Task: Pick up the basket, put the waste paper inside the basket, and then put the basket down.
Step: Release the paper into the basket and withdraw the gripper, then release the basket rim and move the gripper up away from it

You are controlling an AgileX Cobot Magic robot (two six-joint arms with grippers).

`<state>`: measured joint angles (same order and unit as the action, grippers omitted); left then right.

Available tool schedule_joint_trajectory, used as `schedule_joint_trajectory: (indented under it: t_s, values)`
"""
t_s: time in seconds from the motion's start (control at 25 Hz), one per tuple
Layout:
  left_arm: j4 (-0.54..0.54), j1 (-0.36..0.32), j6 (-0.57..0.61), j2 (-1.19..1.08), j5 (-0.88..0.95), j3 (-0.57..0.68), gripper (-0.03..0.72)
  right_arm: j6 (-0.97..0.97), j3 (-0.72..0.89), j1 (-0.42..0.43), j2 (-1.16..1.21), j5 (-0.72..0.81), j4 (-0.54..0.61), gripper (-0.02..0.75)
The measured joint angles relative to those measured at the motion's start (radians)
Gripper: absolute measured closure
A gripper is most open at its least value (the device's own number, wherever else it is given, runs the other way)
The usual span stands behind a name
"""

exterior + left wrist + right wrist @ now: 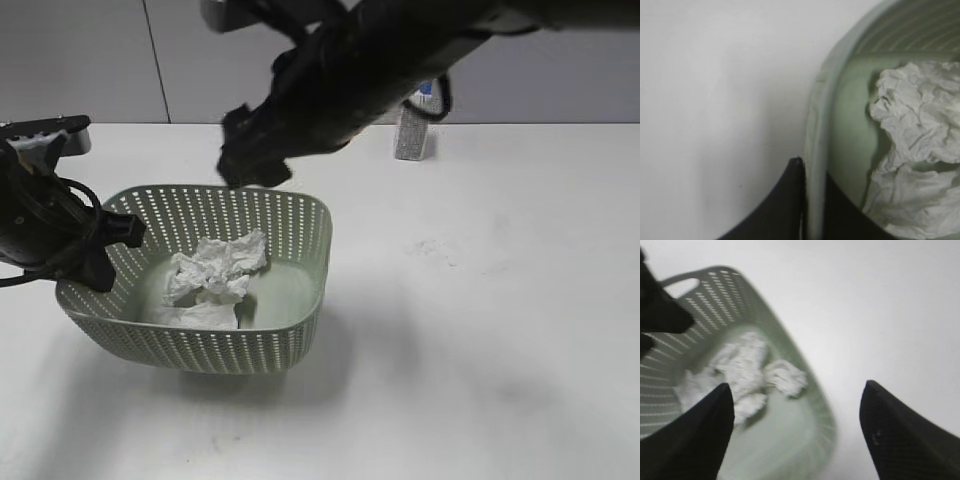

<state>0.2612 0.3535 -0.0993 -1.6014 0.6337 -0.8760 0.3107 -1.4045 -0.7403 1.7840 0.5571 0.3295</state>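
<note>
The sage-green slotted basket (290,345) is held tilted just above the white table, its left end higher. My left gripper (112,250) is shut on the basket's left rim (816,165), one finger outside and one inside the wall. Crumpled white waste paper (215,275) lies inside the basket; it also shows in the left wrist view (920,150) and the right wrist view (747,372). My right gripper (250,165) hangs open and empty above the basket's far rim (812,390); its wide-spread fingers (797,412) frame the basket's right side.
An upright white-grey carton with a blue mark (412,125) stands at the back of the table, partly behind the right arm. The white table (500,300) stretches to the right of the basket. A grey wall runs behind.
</note>
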Motion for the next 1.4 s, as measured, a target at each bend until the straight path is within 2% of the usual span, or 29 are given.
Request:
schedule_joint_trajectory:
  t_s: [0.16,0.52,0.72,0.8,0.96,1.16,1.4]
  values:
    - [0.0,0.0,0.0,0.0,0.002,0.0,0.685,-0.086,-0.037,0.154,-0.028,0.15,-0.133,0.139]
    - [0.0,0.0,0.0,0.0,0.0,0.0,0.685,-0.103,-0.037,0.625,-0.029,0.417,-0.201,0.146]
    - [0.028,0.0,0.0,0.0,-0.001,0.0,0.685,-0.095,-0.037,0.783,-0.034,0.547,-0.223,0.146]
    - [0.05,0.0,0.0,0.0,-0.006,0.0,0.685,-0.094,-0.037,0.813,-0.061,0.57,-0.223,0.146]
    - [0.072,0.0,0.0,-0.006,-0.024,-0.023,0.685,-0.092,-0.037,0.817,-0.16,0.572,-0.193,0.147]
    - [0.07,0.006,-0.006,-0.101,0.01,-0.199,0.685,-0.084,-0.037,0.817,-0.319,0.574,-0.104,0.147]
    - [0.01,0.025,-0.105,-0.25,0.022,-0.36,0.685,-0.065,-0.034,0.817,-0.485,0.595,-0.091,0.147]
